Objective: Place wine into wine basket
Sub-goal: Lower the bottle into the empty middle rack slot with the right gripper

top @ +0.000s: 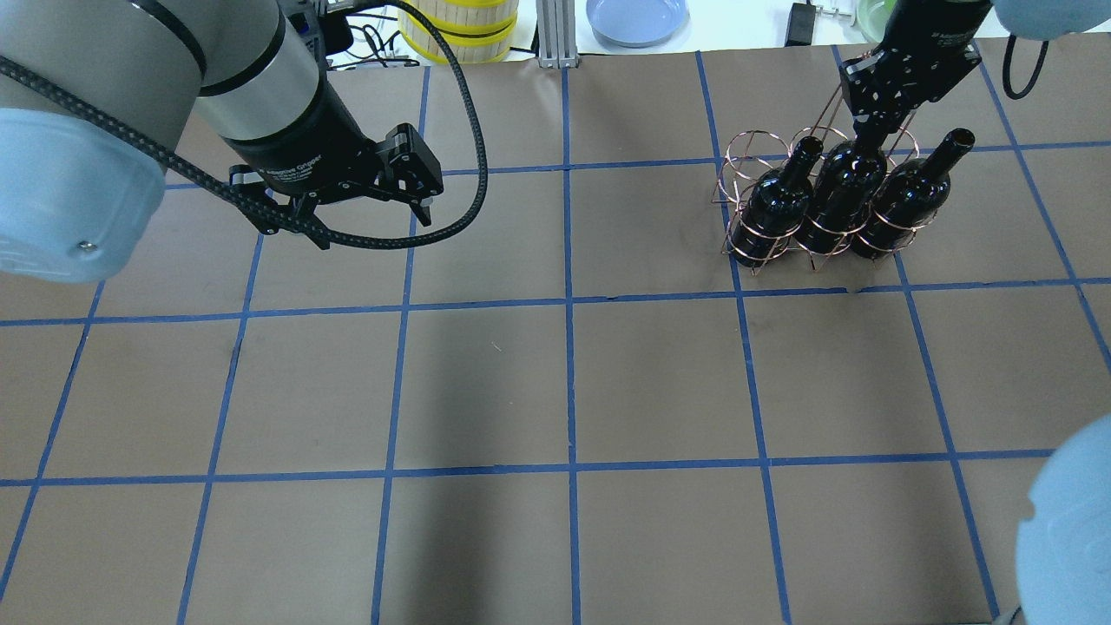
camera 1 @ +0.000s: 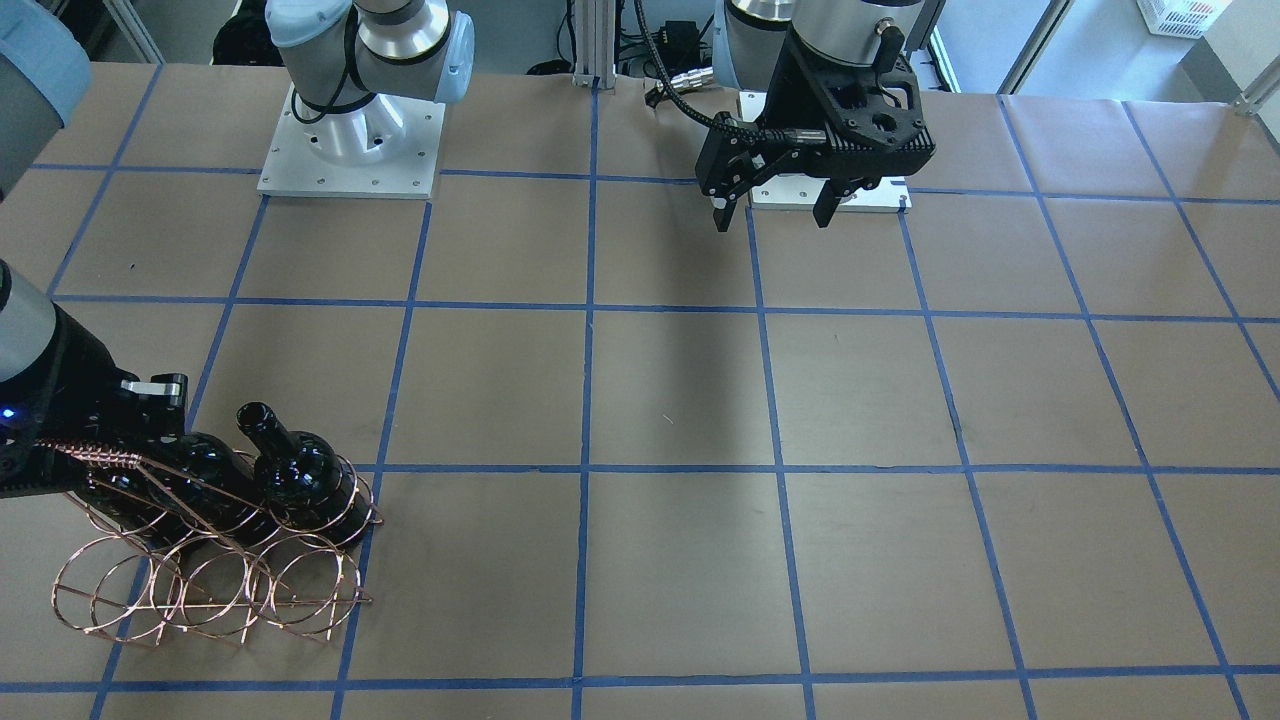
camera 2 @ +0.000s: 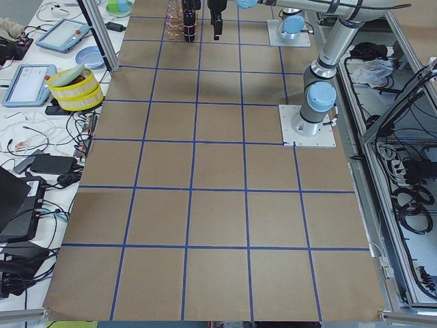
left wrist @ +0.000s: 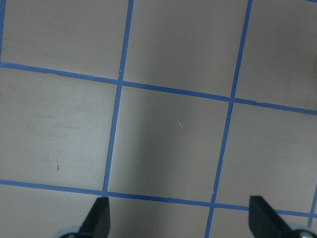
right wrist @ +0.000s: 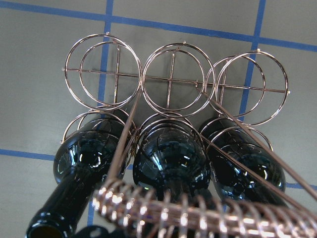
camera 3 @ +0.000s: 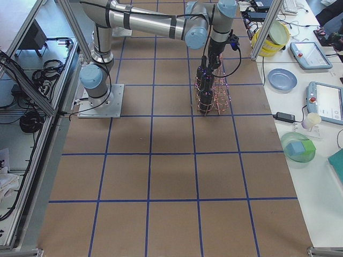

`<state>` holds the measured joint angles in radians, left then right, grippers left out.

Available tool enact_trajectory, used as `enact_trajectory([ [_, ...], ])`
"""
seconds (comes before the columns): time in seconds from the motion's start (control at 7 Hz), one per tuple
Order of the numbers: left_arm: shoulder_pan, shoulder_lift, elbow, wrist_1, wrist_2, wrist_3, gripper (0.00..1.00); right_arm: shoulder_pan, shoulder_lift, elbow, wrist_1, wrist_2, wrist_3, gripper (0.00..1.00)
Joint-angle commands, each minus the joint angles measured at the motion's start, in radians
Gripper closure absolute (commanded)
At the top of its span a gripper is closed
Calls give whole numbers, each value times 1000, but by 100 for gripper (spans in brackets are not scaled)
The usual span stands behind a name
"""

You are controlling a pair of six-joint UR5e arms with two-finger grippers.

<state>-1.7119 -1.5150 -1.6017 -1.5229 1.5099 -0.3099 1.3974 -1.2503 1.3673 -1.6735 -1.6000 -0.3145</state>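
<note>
The copper wire wine basket point(top: 751, 135) stands at the far right of the table, also seen in the front view point(camera 1: 200, 600). Three black bottles lean in its near row of rings. The middle wine point(top: 838, 201) point(right wrist: 171, 163) has its neck under my right gripper point(top: 871, 139), which sits at the braided handle point(right wrist: 198, 215). That handle hides the fingers, so I cannot tell if they grip the neck. The other two bottles point(top: 768, 208) point(top: 903, 208) flank it. My left gripper point(top: 345, 221) point(camera 1: 773, 221) hangs open and empty over bare table, far from the basket.
The basket's far row of rings point(right wrist: 171, 79) holds nothing. Beyond the table's far edge sit a yellow-and-white stacked container point(top: 460, 26) and a blue plate point(top: 636, 17). The arm bases point(camera 1: 350, 150) stand on the robot's side. Blue tape lines grid the brown table.
</note>
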Motion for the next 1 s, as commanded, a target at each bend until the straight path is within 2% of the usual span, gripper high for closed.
enact_trajectory([
  [0.0, 0, 1, -7, 1, 1, 0, 0, 0, 6, 35, -23, -2, -11, 100],
  [0.14, 0, 2, -7, 1, 1, 0, 0, 0, 9, 39, -41, -2, -21, 100],
  [0.29, 0, 1, -7, 1, 1, 0, 0, 0, 9, 39, -55, -3, -23, 74],
  [0.43, 0, 1, -7, 1, 1, 0, 0, -1, 2, 39, -57, -9, -12, 22],
  [0.57, 0, 1, -7, 1, 1, 0, 0, 0, -12, 39, -54, -2, -8, 0],
  [0.86, 0, 4, -7, 4, 1, 0, 0, 3, -82, 39, -16, 0, -8, 0],
])
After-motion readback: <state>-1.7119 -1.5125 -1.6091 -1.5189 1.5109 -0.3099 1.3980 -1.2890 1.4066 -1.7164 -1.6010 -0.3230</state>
